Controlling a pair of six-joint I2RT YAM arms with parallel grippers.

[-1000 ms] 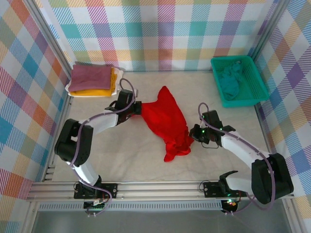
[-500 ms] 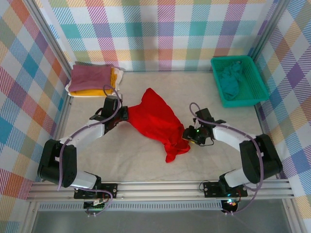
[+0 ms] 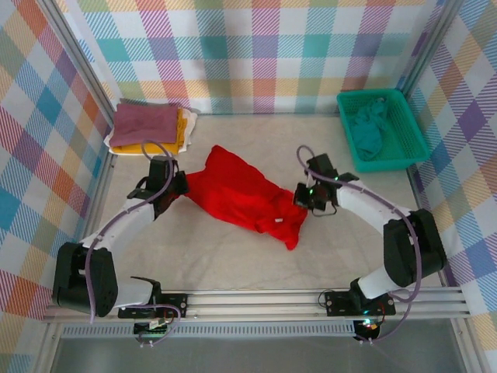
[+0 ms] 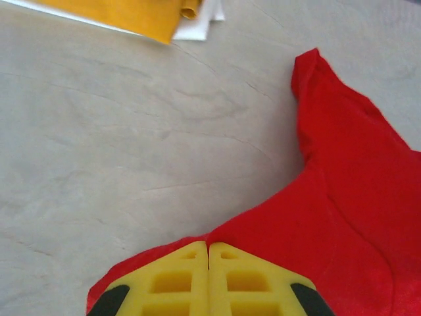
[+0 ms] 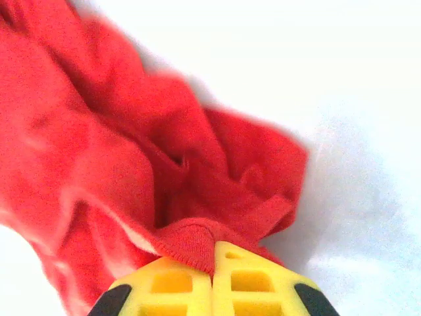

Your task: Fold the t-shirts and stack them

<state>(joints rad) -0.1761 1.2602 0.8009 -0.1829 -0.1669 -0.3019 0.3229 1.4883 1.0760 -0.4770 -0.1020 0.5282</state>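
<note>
Left wrist view: left gripper (image 4: 208, 253) is closed, its jaws meeting on a thin edge of the red shirt (image 4: 348, 197). Right wrist view: right gripper (image 5: 212, 253) is likewise closed, pinching a bunched hem fold of the same garment. From above, the shirt lies rumpled across the middle of the table (image 3: 233, 264), drawn between the two grippers, with a loose tail trailing toward the near edge. Folded shirts form a stack (image 3: 147, 128) at the far left corner. A basket (image 3: 413, 152) holding a teal shirt (image 3: 369, 128) sits at the far right corner.

Handling, as judged: the cloth is light, limp and not fragile. It holds no shape, wrinkles under its own weight, and a single thin layer may slip from a shallow pinch. Take hold at the hem, seams or shoulder corners, well apart, deep enough to catch the stitched edge, and draw the fabric taut before laying it flat
</note>
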